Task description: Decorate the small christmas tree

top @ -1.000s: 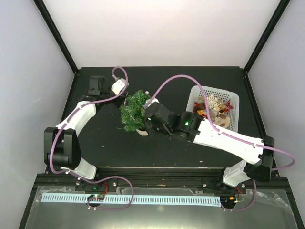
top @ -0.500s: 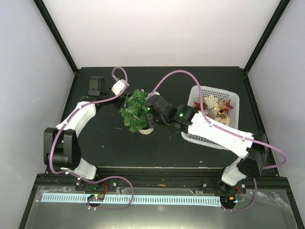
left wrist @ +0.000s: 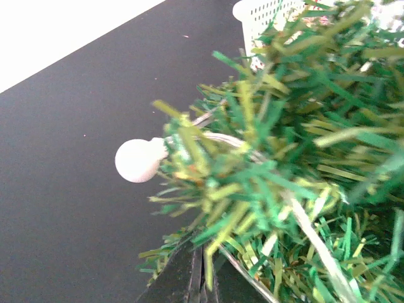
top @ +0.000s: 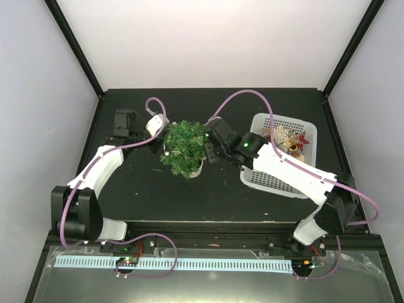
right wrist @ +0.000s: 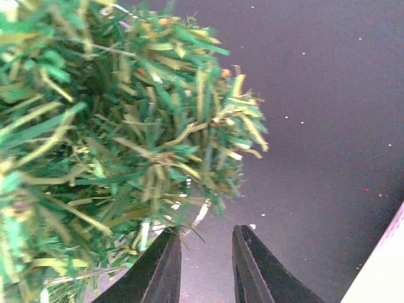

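Rightward on the black tabletop (top: 139, 189) sits a white mesh basket (top: 268, 181) of ornaments (top: 287, 136), the right arm (top: 290, 170) crossing over it. Mid-tabletop stands the small christmas tree (top: 184, 146), bushy green, white pot (top: 196, 170) below, a white ball (left wrist: 137, 160) on one tip. Among needles the left pincer (left wrist: 202, 281) is together; the right pincer (right wrist: 205, 268), slightly apart and empty, flanks the foliage.

White ball (left wrist: 137, 160) (branch tip) on small christmas tree (left wrist: 284, 158).
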Controlling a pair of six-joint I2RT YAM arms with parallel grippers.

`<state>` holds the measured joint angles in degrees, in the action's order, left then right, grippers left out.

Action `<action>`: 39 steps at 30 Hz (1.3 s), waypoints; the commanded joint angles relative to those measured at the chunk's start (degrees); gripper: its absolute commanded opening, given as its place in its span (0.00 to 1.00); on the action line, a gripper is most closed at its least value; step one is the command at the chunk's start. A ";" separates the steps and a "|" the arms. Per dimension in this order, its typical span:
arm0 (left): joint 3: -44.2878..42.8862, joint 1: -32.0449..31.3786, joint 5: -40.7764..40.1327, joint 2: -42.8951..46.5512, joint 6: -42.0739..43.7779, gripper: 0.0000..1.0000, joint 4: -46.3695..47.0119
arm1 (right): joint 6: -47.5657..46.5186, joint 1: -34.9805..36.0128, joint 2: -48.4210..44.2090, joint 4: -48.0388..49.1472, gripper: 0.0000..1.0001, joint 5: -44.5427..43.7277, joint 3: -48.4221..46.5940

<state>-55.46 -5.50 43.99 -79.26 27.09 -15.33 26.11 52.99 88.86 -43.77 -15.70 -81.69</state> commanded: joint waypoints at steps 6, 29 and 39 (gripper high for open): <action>1.88 -0.26 3.05 3.79 3.61 0.02 -2.91 | -3.70 -4.43 0.82 1.01 0.26 0.83 -1.94; 8.53 -0.21 -17.17 11.02 -1.69 0.01 6.59 | -4.89 -6.09 -6.35 -0.43 0.30 4.04 -1.67; 7.42 -0.05 -21.94 9.59 -2.70 0.02 8.46 | -4.62 -4.32 -10.65 1.52 0.31 8.92 1.72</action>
<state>-46.72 -5.50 25.08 -69.43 25.87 -9.26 21.54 47.31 79.53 -43.66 -9.80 -80.99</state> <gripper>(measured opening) 0.019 0.304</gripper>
